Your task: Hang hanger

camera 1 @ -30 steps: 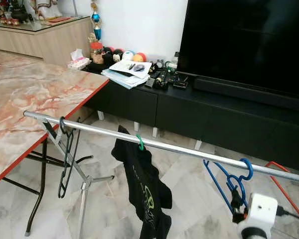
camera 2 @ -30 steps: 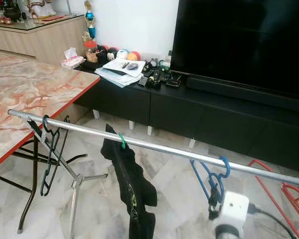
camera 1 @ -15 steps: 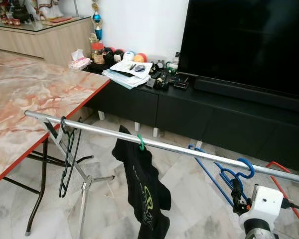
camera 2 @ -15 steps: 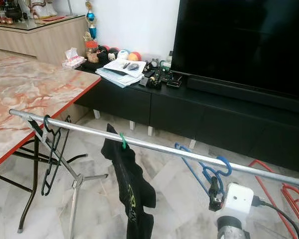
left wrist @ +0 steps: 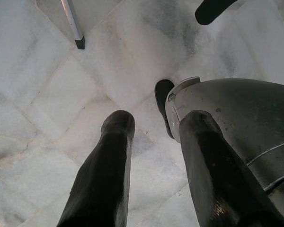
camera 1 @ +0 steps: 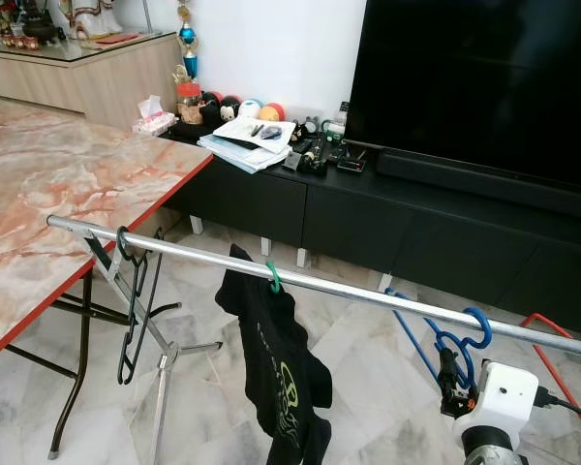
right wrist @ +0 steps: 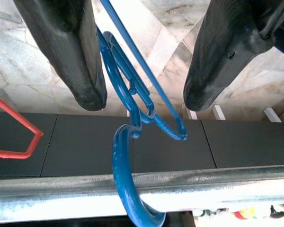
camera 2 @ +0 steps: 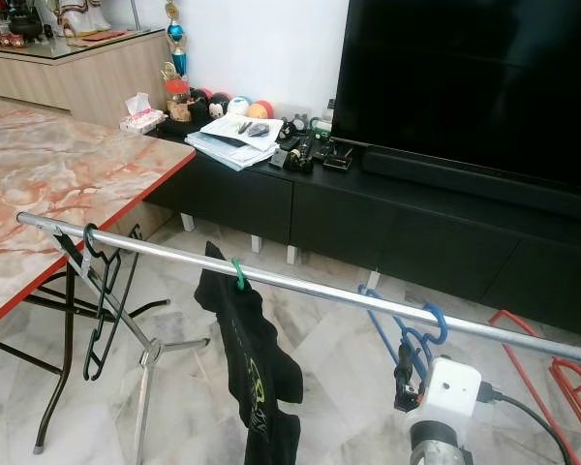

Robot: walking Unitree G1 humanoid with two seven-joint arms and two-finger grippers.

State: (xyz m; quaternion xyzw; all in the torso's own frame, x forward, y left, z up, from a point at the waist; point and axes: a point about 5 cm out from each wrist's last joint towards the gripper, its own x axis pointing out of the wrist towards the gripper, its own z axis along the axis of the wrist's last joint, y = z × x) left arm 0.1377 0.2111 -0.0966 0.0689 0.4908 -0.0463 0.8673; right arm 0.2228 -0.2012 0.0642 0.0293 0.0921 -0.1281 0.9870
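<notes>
Right gripper [right wrist: 139, 101] hovering just below the rail [right wrist: 189, 189], fingers spread wide and holding nothing, flanking the blue hanger [right wrist: 125, 156], whose hook is hanging over the rail

head stereo downward, wrist cameras close

The right arm reaches up and forward, with its white wrist box low at the robot's right side. The right gripper [right wrist: 139, 97] points nearly level, and its two black fingers [right wrist: 68, 52] are spread wide apart, not squeezing anything. The left gripper [left wrist: 156, 137] hangs down toward the ground. Its fingers [left wrist: 104, 175] look a little apart, though it's hard to be sure.
</notes>
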